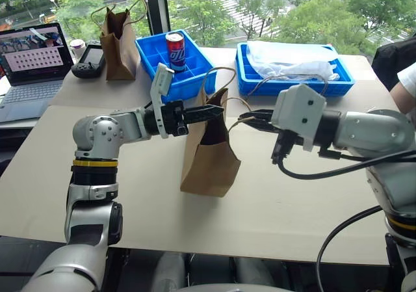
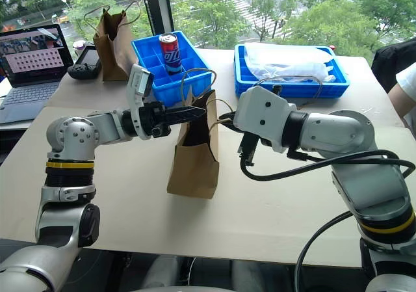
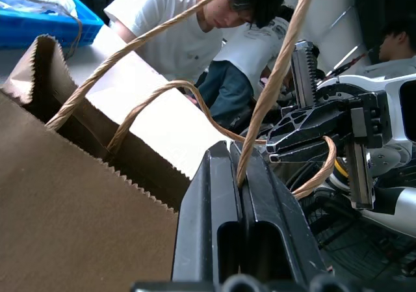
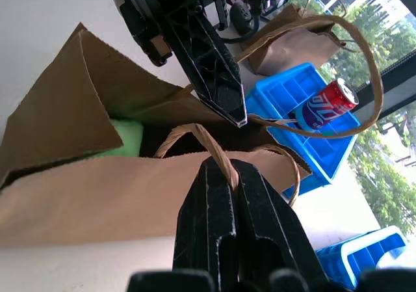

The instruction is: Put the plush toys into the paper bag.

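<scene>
Nearest on the desk (image 1: 273, 227), standing upright near the middle of the beige top: the paper bag (image 1: 209, 157), mouth held apart between two grippers. From the left, left gripper (image 1: 209, 112) reaching level across to the bag's top edge, jaws clenched on one cord handle (image 3: 260, 103), the twisted cord running up out of the pinch in the left wrist view. From the right, right gripper (image 1: 252, 118) meeting it just beside the bag's other edge, jaws clamped on the second cord handle (image 4: 214, 146), that loop arching over the opening. Inside the bag, seen down the right wrist view: a bright green plush toy (image 4: 127, 139) lying low against the inner wall, partly hidden by the folded paper; cannot tell what else lies deeper in the dark part. Behind the bag, a blue compartment tray (image 1: 170, 64) holding an upright red and blue drink can (image 1: 175, 50) in one of its rear cells. To the right of that, a second blue tray (image 1: 292, 77) carrying crumpled clear plastic wrap (image 1: 286, 58). Far left on the desk, a smaller darker brown bag (image 1: 119, 41) standing upright, a black handheld device (image 1: 90, 61) beside it, and an open laptop (image 1: 32, 61). At the right edge, a person's arm (image 1: 404, 90) in a white sleeve. Beyond the glass, green trees (image 1: 312, 12).
</scene>
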Robot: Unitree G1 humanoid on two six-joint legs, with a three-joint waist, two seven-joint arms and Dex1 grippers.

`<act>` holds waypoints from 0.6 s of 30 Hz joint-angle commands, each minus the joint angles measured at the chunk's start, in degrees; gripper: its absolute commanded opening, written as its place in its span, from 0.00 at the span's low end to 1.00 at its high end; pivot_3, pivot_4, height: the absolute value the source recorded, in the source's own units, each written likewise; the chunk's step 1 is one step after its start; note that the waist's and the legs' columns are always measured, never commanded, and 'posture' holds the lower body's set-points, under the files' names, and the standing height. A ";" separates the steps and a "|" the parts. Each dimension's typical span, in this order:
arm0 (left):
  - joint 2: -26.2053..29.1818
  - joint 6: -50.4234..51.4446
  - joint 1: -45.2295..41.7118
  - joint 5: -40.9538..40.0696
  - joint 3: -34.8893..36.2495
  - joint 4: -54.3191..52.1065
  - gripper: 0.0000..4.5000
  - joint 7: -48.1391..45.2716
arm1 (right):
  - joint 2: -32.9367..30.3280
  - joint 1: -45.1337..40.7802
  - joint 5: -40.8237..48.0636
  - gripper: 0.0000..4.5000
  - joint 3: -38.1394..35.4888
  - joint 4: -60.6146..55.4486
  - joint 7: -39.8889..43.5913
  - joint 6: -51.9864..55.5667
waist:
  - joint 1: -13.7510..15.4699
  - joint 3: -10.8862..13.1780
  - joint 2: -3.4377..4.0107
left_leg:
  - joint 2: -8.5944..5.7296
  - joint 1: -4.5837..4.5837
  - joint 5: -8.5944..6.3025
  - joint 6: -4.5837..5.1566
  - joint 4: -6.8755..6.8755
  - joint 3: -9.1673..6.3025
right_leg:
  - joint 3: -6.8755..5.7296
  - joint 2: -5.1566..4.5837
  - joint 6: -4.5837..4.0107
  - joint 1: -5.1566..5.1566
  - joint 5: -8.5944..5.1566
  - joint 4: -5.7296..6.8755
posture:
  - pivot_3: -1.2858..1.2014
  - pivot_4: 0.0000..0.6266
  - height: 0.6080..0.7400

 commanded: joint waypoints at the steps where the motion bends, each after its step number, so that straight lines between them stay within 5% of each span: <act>1: -3.05 -4.78 -5.21 1.43 0.72 2.16 0.00 2.01 | -0.69 -2.86 -1.63 0.01 -1.83 1.53 -1.39 -1.05 | 0.28 0.00 -0.01 | 0.00 0.02 0.00 0.00 0.01 0.01 | 0.00 0.00 0.00 0.02 0.00 -0.01 | 0.52 0.24 0.88; 12: -5.37 -6.02 -10.52 0.85 1.43 4.06 0.00 2.03 | -2.34 -8.69 -0.58 0.01 -3.06 -0.10 -1.71 3.55 | -0.40 0.01 -0.01 | 0.00 -0.11 0.02 0.01 -0.07 0.04 | 0.05 0.05 -0.05 -0.15 -0.02 0.17 | 0.52 0.24 0.88; 18: -1.58 -7.52 -7.21 4.87 -2.30 4.80 0.00 -2.06 | -1.61 -3.27 1.83 0.01 0.49 -4.14 -1.53 8.42 | -0.39 0.01 -0.01 | 0.01 -0.15 0.02 0.01 -0.06 0.02 | 0.01 0.03 -0.05 -0.15 -0.02 0.17 | 0.52 0.24 0.88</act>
